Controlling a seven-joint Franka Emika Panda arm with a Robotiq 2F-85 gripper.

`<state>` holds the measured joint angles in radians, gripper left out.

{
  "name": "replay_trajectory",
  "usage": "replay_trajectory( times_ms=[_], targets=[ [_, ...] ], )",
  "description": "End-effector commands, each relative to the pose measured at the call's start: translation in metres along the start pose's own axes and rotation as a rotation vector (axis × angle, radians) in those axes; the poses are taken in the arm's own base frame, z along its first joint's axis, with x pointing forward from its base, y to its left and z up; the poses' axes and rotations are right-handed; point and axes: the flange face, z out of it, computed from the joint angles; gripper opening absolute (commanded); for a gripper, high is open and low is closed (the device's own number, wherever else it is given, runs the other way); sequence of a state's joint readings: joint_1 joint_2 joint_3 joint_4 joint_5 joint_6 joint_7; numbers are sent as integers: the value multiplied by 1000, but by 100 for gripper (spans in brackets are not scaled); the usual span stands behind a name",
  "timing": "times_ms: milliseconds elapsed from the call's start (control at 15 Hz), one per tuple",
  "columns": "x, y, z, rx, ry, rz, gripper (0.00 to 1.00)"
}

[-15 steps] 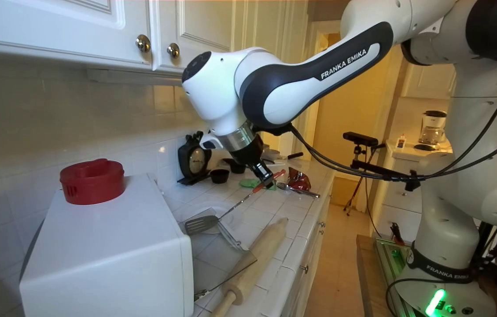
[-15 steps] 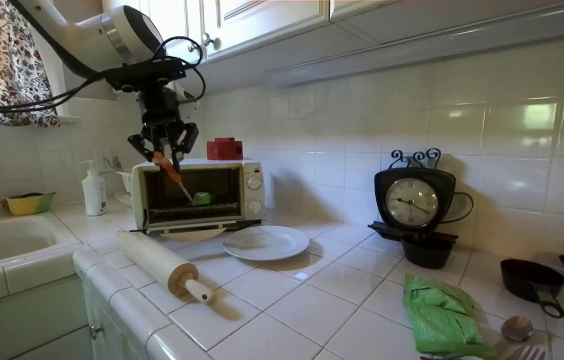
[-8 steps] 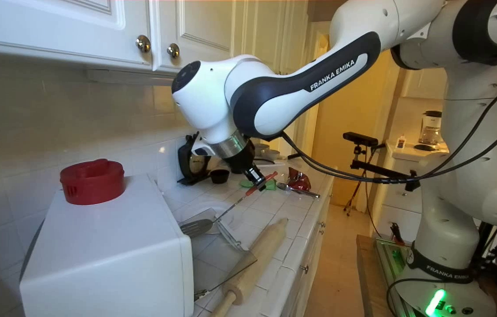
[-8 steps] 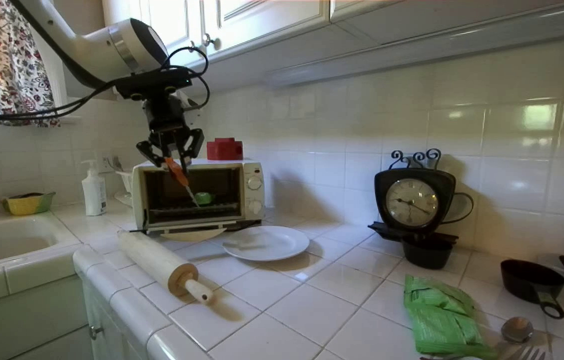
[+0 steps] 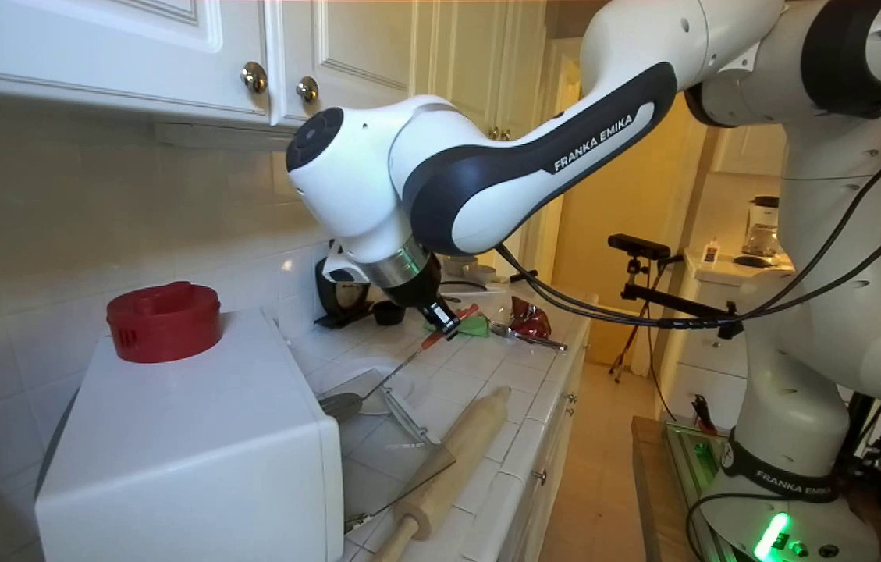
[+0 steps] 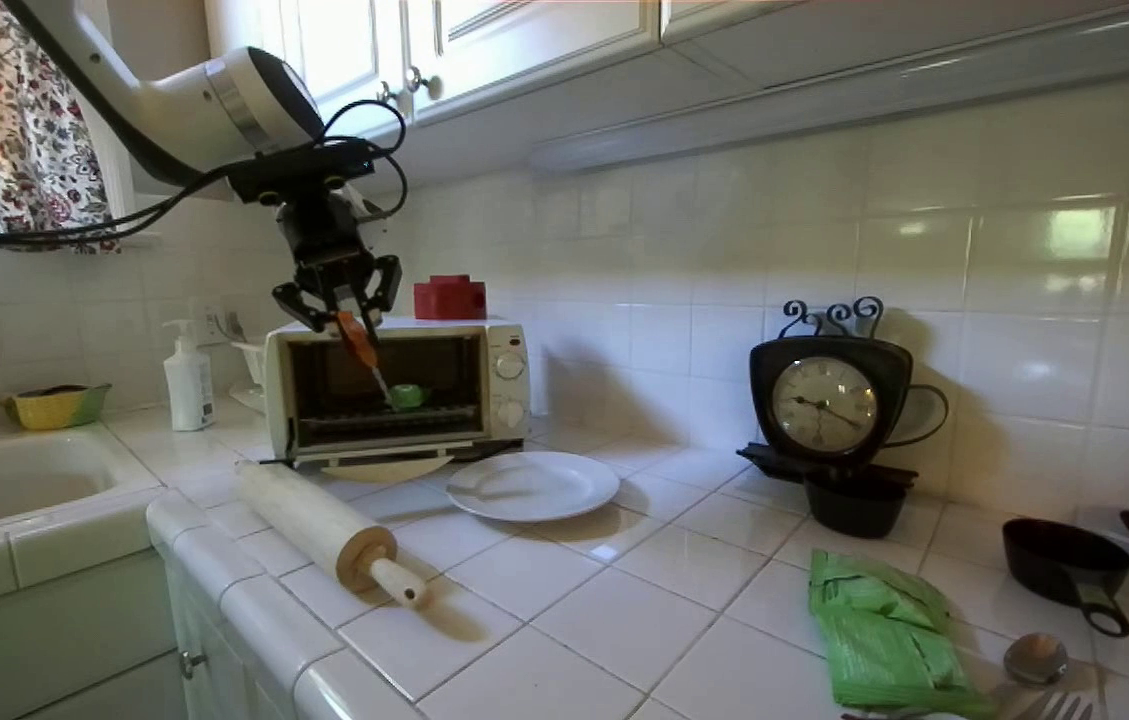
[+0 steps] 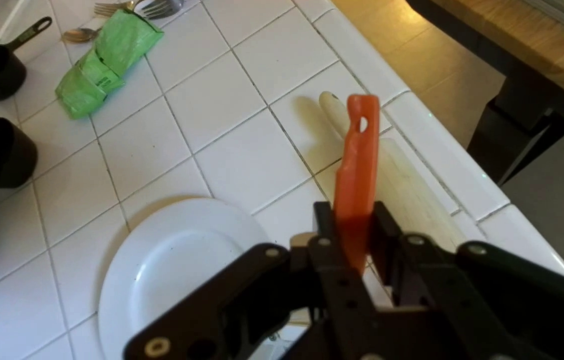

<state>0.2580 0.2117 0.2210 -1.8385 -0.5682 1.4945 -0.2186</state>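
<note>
1. Tiled counter (image 6: 644,620) gleams before the toaster oven (image 6: 510,390);
2. gripper (image 7: 354,225), jaws clamped tight on the orange-handled spatula (image 7: 356,185); blade (image 5: 341,405) near the toaster oven's front;
3. before it, plate (image 6: 549,488) and rolling pin (image 6: 314,522).

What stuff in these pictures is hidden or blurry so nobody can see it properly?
Spatula blade: partly behind the oven in an exterior view.
Green thing in the oven's opening: too small to name, in an exterior view.
Rolling pin: one handle's end cut off by the bottom edge in an exterior view.
Bottle: label too small to read in an exterior view.
</note>
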Motion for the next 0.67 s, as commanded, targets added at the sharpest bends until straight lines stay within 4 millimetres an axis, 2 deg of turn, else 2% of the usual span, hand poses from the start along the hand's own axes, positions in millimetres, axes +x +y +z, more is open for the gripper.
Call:
replay_trajectory(
  times_ms=[0,600],
  targets=[
    [6,0,-10,-50,6,-4,5],
    [16,7,-6,-86,45,-9,5]
  ],
)
